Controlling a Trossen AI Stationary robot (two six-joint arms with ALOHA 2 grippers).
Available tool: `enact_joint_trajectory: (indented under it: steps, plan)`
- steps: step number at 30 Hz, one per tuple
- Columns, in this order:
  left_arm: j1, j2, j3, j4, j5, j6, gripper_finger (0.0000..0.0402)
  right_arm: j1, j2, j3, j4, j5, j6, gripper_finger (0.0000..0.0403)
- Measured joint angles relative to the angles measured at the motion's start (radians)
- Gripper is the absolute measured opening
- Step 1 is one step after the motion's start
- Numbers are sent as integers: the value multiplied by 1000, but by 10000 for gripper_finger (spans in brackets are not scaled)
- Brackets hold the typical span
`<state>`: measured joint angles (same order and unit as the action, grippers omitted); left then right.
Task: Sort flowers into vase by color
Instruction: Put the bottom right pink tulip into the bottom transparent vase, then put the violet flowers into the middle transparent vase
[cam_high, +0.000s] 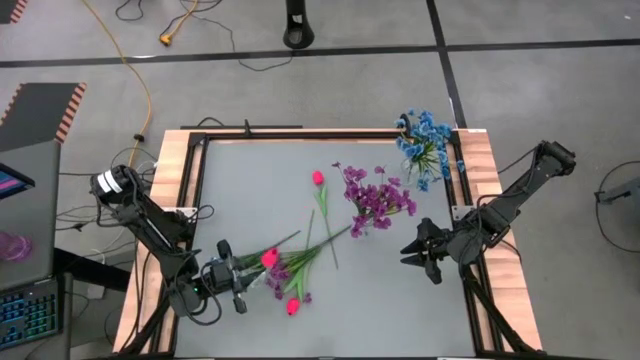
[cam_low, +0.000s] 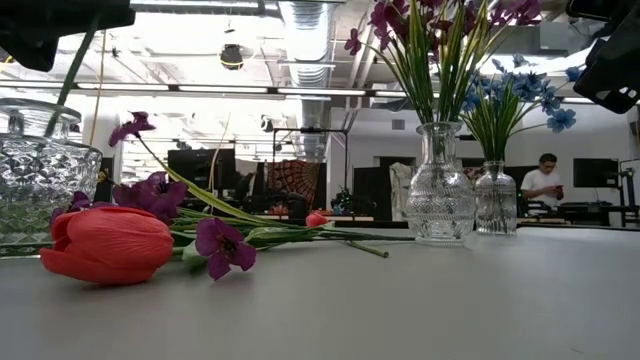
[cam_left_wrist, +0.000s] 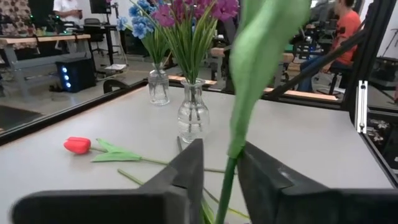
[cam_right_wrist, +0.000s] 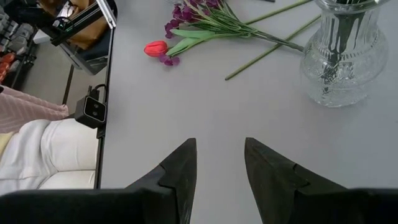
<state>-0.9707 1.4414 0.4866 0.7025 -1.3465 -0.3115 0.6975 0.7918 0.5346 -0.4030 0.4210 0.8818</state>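
Loose flowers: a pile of artificial sprigs (cam_high: 295, 262) lies on the grey tabletop (cam_high: 260, 180) near its front-left part — purple blossoms on thin green stems, long green leaves, and pink-red tulip buds among them.
Front tulip: one pink-red bud (cam_high: 293, 306) lies at the near end of the pile; in the low view it is the big red bud (cam_low: 108, 246) lying flat on its side.
Lone tulip: another pink-red tulip (cam_high: 318, 179) lies apart toward the table's middle, its green stem running back toward the pile.
Purple bunch: purple clustered flowers (cam_high: 377, 198) stand in a clear ribbed glass vase (cam_low: 440, 190), right of the table's centre.
Blue bunch: small blue blossoms (cam_high: 425, 140) stand in a second clear glass vase (cam_low: 496, 199) at the far right corner.
Third vase: a wide cut-glass vase (cam_low: 38, 170) shows at the left edge of the low view; a green stem slants above it.
Left gripper (cam_high: 240, 278): at the pile's left end, by a tulip bud (cam_high: 268, 258). In the left wrist view a green stem (cam_left_wrist: 226, 186) with a broad leaf runs up between its dark fingers (cam_left_wrist: 185, 174) — the jaws are narrow, and I cannot tell whether they are pinching the stem.
Right gripper (cam_high: 420, 256): hovers over bare table just front-right of the purple vase, jaws parted and holding nothing.
Room: a seated person (cam_low: 543, 183) shows beyond the table.
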Motion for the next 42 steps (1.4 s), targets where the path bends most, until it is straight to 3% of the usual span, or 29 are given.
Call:
enact_joint_trajectory:
  steps: [9,19,24,33,42]
  plan:
    - [-4,-2,0,6,83,18,158,0,0,0,1,0,0,162]
    - [-47,-2,0,10,47,40,164,0,0,0,95,0,-1,162]
    - [-71,-15,0,15,4,40,164,0,20,0,229,20,-127,162]
    - [-83,-96,0,13,-2,95,164,-32,219,0,548,27,-491,162]
    - [-83,-117,0,-1,-2,105,164,-100,479,1,809,26,-648,162]
